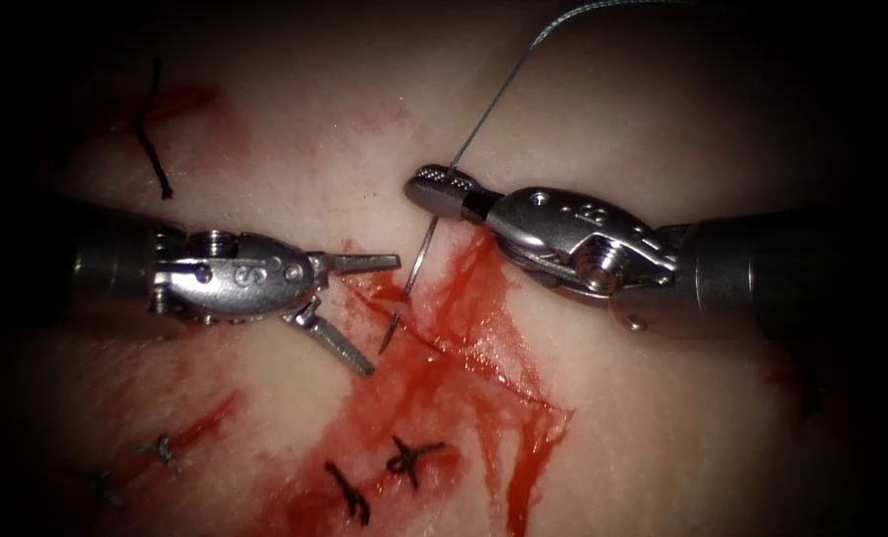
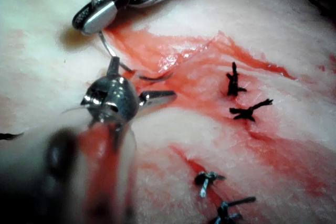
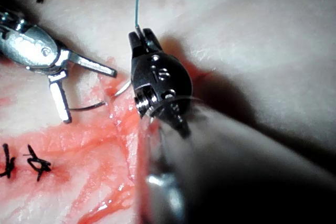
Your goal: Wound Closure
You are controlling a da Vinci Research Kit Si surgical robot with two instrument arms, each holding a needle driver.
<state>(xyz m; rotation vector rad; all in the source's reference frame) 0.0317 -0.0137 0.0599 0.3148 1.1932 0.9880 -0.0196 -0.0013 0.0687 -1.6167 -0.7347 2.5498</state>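
The right arm's needle driver [image 1: 434, 187] is pinching the curved needle [image 1: 411, 283] near its thread end, the jaws hiding that end. The needle's tip is hanging toward six o'clock over the red fluid [image 1: 463, 348] on the tissue [image 1: 662, 418]; whether it is touching is unclear. The left arm's needle driver [image 1: 374, 313] is spread, holding nothing. The thread [image 1: 508, 89] is running toward one o'clock, cut off at the frame's edge.

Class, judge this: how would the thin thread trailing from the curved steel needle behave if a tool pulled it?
The thin grey-green thread sweeps in a loose arc, so it is probably floppy and light. The curved steel needle keeps its bend, likely stiff.
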